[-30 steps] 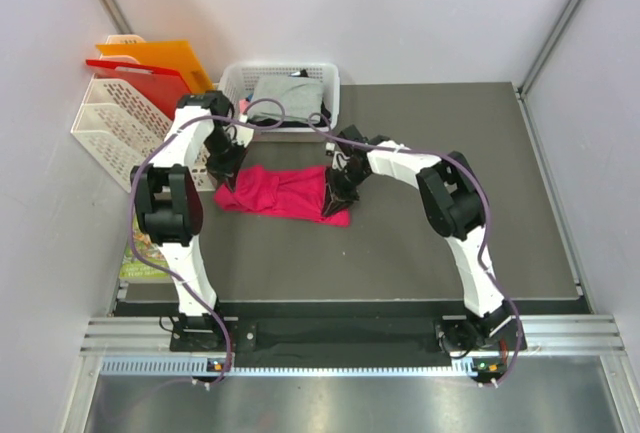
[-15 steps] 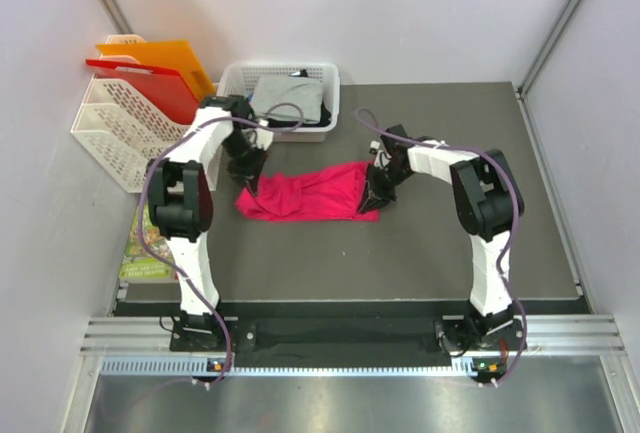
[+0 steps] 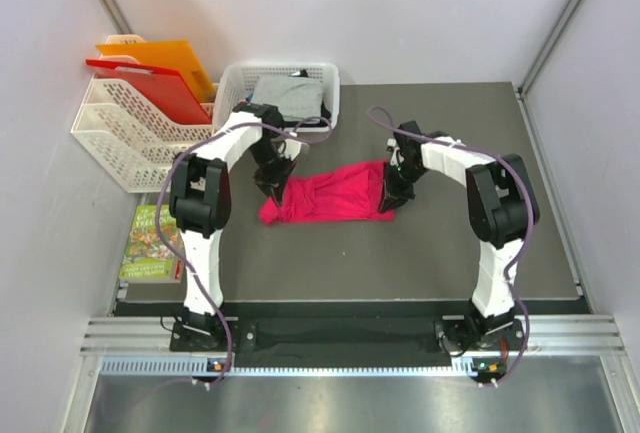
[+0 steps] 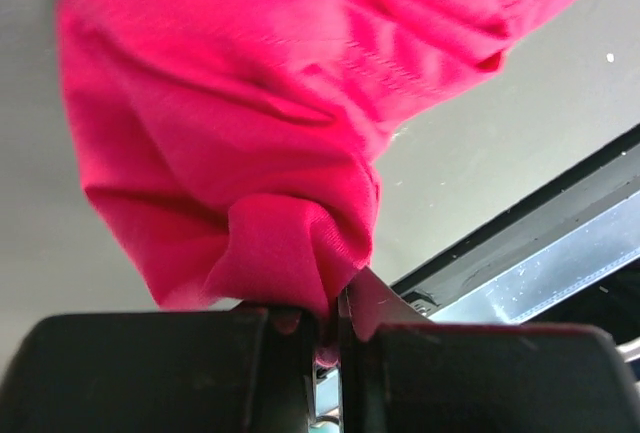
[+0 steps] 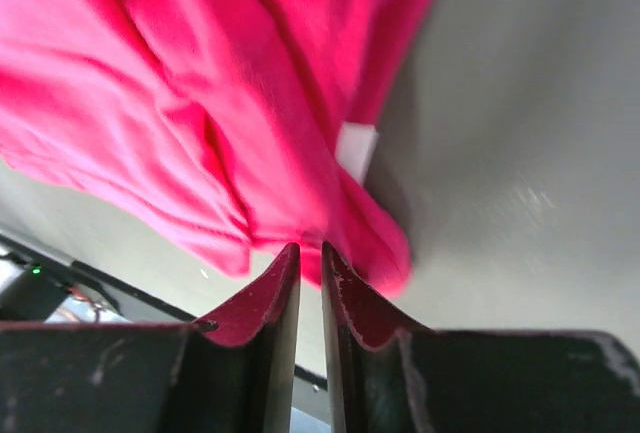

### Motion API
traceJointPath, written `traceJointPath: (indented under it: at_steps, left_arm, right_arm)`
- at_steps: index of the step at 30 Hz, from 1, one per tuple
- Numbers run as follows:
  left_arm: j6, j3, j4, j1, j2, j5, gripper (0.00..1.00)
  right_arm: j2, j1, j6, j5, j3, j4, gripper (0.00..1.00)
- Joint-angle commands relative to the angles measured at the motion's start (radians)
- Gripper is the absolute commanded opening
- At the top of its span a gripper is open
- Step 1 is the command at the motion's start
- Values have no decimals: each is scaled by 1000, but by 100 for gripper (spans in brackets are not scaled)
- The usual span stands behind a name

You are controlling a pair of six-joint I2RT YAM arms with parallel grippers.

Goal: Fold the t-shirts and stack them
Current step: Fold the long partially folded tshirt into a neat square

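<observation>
The bright pink-red t-shirt (image 3: 335, 196) lies bunched in a band on the dark table, held at both ends. My left gripper (image 3: 277, 193) is shut on its left end; the left wrist view shows the cloth (image 4: 250, 153) pinched between the jaws. My right gripper (image 3: 392, 191) is shut on its right end; the right wrist view shows the cloth (image 5: 230, 103) with an edge caught between the near-closed jaws. A grey t-shirt (image 3: 286, 90) lies in the white basket (image 3: 232, 81) at the back, with a black one (image 3: 322, 111) showing at its right edge.
A white rack (image 3: 110, 128) with orange and red folders (image 3: 150, 68) stands at the back left. A green booklet (image 3: 152, 243) lies at the table's left edge. Purple cables loop over both arms. The table's front edge (image 3: 350, 305) runs near the arm bases.
Both grippers have carried the pink-red t-shirt to the right, from left of centre to the middle of the table. The shirt stays stretched between them.
</observation>
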Motion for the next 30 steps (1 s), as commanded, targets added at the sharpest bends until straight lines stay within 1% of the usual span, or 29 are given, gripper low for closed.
traceJointPath:
  at_steps: [1,2,4,7,8,11,14,19,22,27,30]
  left_arm:
    - [21,17,-54,52,-54,-19,0]
    - [26,11,-54,72,-62,-22,0]
    - [29,-11,-50,89,-77,-35,0]
    - [26,-35,-42,109,-91,-38,0]
    - [24,-41,-39,112,-94,-36,0]
    - [16,-66,-20,118,-108,-45,0]
    - [6,-93,-2,126,-119,-45,0]
    - [-20,-119,27,132,-130,-39,0]
    - [-31,-138,49,134,-137,-42,0]
    - [-66,-191,117,155,-163,-62,0]
    - [-91,-218,151,181,-176,-73,0]
  right_arm:
    - [-83,0,-31,79,116,-108,16]
    - [-77,12,-29,78,169,-113,17]
    - [-60,26,-17,50,219,-109,18]
    - [6,44,9,-9,303,-69,18]
    - [51,52,14,-29,346,-63,18]
    - [140,58,34,-49,409,-32,18]
    - [209,58,35,-50,430,-12,17]
    - [269,55,20,-33,398,-4,16]
    - [276,47,20,-11,363,10,16]
    - [257,27,19,59,311,20,15]
    - [225,3,35,85,242,59,15]
